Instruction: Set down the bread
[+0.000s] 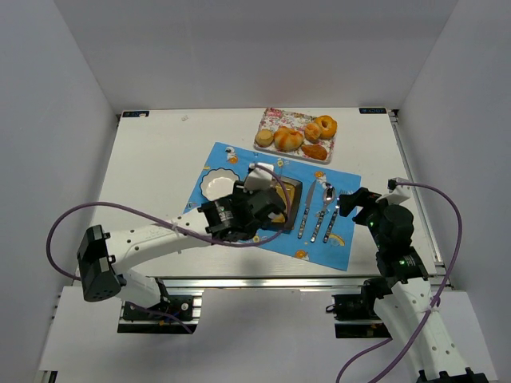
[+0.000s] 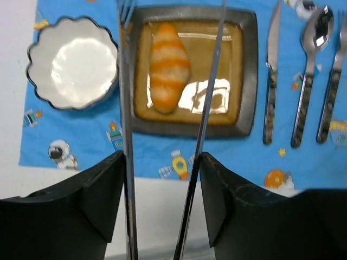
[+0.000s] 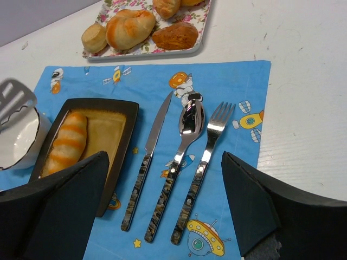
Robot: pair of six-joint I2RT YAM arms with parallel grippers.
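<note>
A striped orange-and-white bread roll (image 2: 169, 67) lies on the left side of the dark square plate (image 2: 246, 65), seen also in the right wrist view as the roll (image 3: 65, 142) on the plate (image 3: 122, 141). My left gripper (image 2: 161, 162) hovers over the plate's near edge and holds metal tongs (image 2: 209, 97), one arm against each finger. The tong arms are spread on either side of the roll without touching it. From above, the left gripper (image 1: 255, 203) covers most of the plate (image 1: 294, 191). My right gripper (image 3: 165, 173) stands open above the cutlery, holding nothing.
A floral tray (image 1: 271, 121) with several pastries sits at the back. A white scalloped bowl (image 2: 73, 62) stands left of the plate. Knife (image 3: 146, 162), spoon (image 3: 181, 157) and fork (image 3: 206, 157) lie right of it on the blue placemat (image 1: 239, 155).
</note>
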